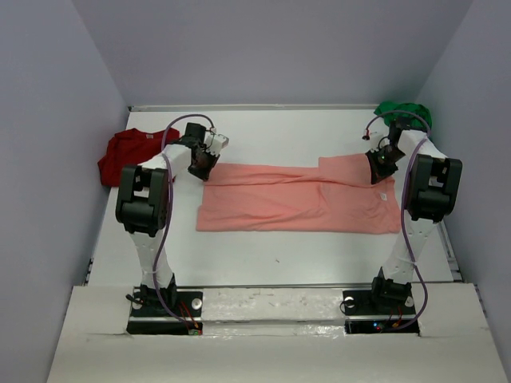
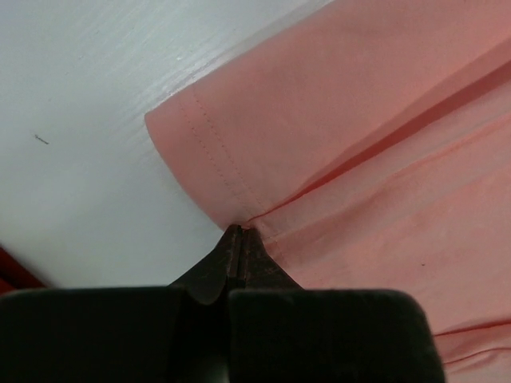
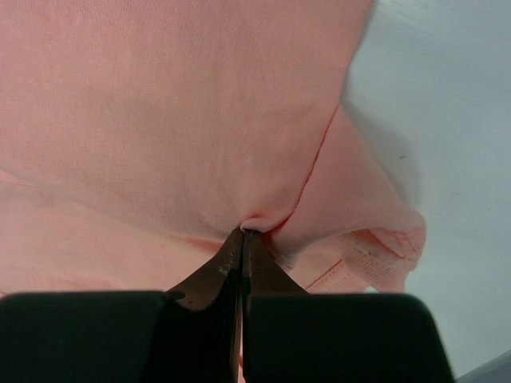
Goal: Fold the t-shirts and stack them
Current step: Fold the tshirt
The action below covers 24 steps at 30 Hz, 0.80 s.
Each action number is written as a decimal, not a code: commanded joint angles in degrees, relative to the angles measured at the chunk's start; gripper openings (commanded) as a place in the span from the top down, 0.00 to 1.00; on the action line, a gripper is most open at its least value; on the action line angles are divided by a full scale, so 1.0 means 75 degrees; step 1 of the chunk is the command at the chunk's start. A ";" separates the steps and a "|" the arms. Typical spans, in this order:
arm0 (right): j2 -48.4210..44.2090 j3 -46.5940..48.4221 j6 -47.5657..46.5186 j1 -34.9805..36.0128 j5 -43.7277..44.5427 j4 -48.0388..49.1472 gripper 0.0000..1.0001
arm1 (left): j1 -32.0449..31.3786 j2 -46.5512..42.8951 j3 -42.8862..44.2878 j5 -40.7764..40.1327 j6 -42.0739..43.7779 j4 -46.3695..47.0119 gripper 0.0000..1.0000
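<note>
Between pressed fingertips (image 2: 230, 249), left gripper (image 2: 239, 233) and right gripper (image 3: 243, 233), we pinched the pink shirt (image 1: 299, 199) mid-fold; next needed an even carry across.

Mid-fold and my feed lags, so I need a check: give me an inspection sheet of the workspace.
Surface: white table, no spills seen.
Job's things: salmon-pink cloth t-shirt spread at centre, partly folded; dark red cloth t-shirt bunched far left; bright green cloth t-shirt bunched in the far right corner.
Clutter: nothing seen.
Grippers: left gripper shut, pinching the pink one's left end; right gripper shut, pinching its right end.
Cables: purple cables run along both arms, off the cloth.
Surroundings: plain pale walls on three sides.
</note>
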 commanded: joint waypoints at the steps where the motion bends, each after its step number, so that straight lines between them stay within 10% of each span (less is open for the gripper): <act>1: 0.0055 -0.0166 -0.0235 0.0049 0.0265 0.0037 1.00 | -0.0176 0.0101 -0.0020 -0.0690 0.0091 0.0004 1.00; 5: 0.0078 -0.0190 -0.0282 0.0049 0.0312 0.0037 0.99 | -0.0328 0.0206 0.0038 -0.1053 0.0161 -0.0136 1.00; 16: -0.0297 -0.0004 -0.0422 0.0049 0.0324 -0.0301 0.56 | -0.0446 -0.0014 0.0039 -0.2027 0.0548 -0.0266 1.00; 24: -0.0801 0.1167 -0.0434 0.0049 -0.0039 -0.1250 0.42 | 0.0292 -0.0449 0.1291 -0.0233 0.0771 -0.1414 0.92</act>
